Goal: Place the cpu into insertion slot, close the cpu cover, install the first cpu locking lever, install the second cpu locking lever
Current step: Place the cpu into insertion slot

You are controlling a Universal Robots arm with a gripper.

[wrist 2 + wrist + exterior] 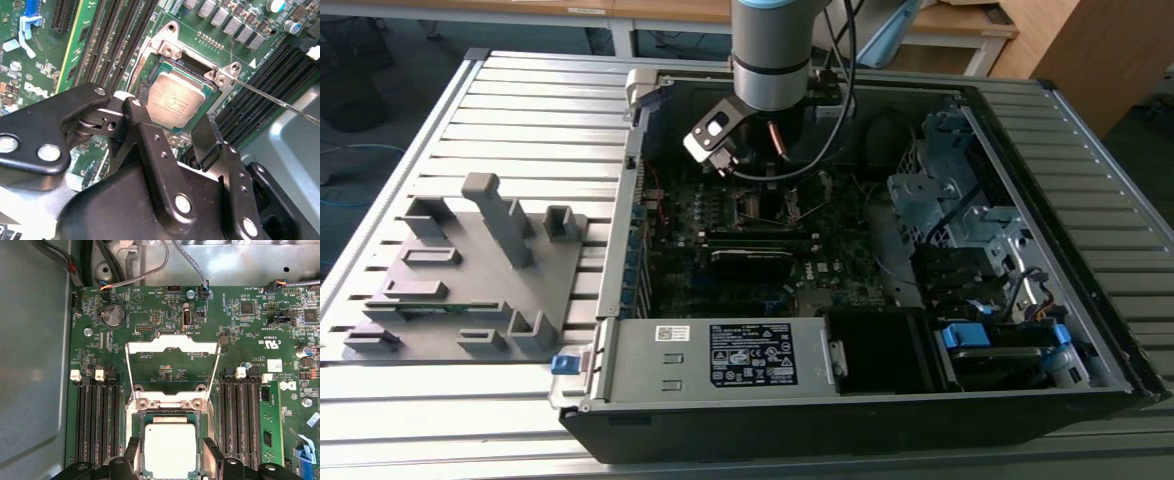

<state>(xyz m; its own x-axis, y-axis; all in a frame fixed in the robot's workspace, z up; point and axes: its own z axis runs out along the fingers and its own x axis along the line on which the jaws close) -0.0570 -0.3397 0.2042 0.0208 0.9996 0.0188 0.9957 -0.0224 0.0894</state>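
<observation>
The cpu (170, 447) (175, 100), a silver-grey square chip, lies flat in the insertion slot (170, 416) (175, 64) on the green motherboard. My gripper (171, 460) (174, 112) (767, 190) hovers right over it, open, with one black finger (134, 452) (142, 97) on each side of the chip and a thin gap on both sides. The cpu cover (172, 343), a silver frame with an open middle, stands swung back on its hinge beyond the socket. A thin locking lever (280, 102) sticks out loose past the socket corner.
Black memory slots (97, 425) (245, 425) flank the socket closely, with a green memory module (270, 430) beside them. Cables (192, 265) and a coin battery (112, 315) lie beyond the cover. In the exterior view, a grey fixture (467, 270) sits left of the case and a power supply (720, 355) at its front.
</observation>
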